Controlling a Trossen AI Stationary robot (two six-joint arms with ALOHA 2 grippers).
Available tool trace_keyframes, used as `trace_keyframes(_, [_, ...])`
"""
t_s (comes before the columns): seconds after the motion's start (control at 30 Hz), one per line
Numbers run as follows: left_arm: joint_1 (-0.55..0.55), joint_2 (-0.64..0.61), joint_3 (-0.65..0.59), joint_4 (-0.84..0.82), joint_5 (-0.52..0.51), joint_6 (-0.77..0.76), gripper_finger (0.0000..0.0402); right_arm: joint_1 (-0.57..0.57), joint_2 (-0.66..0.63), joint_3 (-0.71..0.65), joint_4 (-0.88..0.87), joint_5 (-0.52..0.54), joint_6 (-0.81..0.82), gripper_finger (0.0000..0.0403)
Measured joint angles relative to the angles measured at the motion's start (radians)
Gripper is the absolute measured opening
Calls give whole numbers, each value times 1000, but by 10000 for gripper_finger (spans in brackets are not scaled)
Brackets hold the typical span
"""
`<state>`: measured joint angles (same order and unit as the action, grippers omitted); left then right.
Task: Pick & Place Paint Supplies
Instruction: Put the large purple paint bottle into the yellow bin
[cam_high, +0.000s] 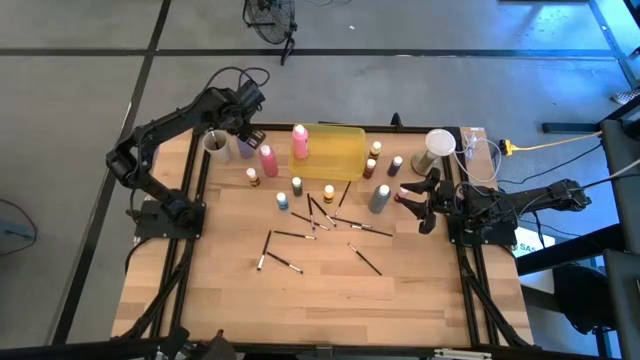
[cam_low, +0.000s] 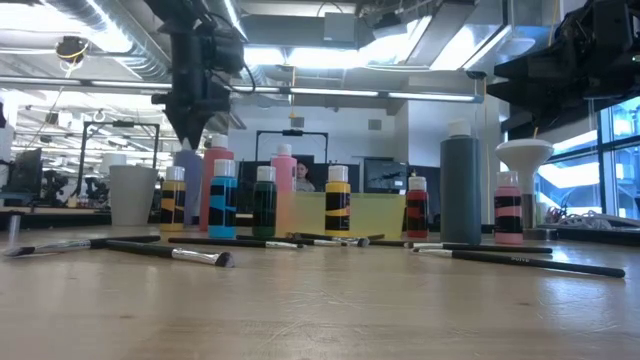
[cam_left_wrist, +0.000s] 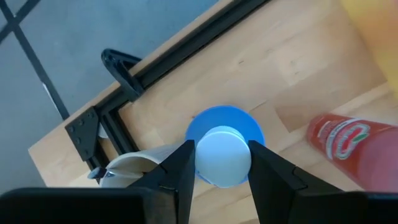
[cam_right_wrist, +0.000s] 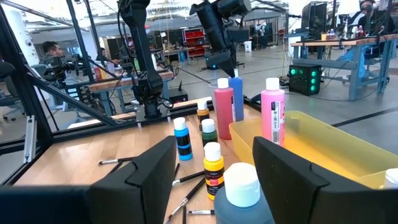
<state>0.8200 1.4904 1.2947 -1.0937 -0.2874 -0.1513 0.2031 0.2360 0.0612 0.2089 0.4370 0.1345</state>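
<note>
This is a robotics lab or workshop in a large open hall. The wooden bench is framed in black metal rails and stands on a bare grey concrete floor, under exposed ceiling ducts and strip lights. Beyond it are other workbenches with monitors and equipment, a person seated at one, and what seems to be a fan.
</note>
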Motion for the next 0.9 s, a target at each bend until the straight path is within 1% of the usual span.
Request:
trace_keyframes(0.2, [-2, -33, 33, -25, -4, 2, 118, 0, 0, 0, 0, 0, 0, 215])
trace_keyframes(0.43, [-14, -85, 116, -62, -17, 15, 118, 0, 0, 0, 0, 0, 0, 215])
trace_keyframes(0.53, [-33, -96, 182, -99, -32, -2, 118, 0, 0, 0, 0, 0, 0, 215])
trace_keyframes(0.73, [-92, -98, 362, -209, -165, -20, 118, 0, 0, 0, 0, -1, 0, 215])
trace_keyframes(0.9, [-170, -98, 499, -253, -175, -29, 118, 0, 0, 0, -2, -4, 16, 215])
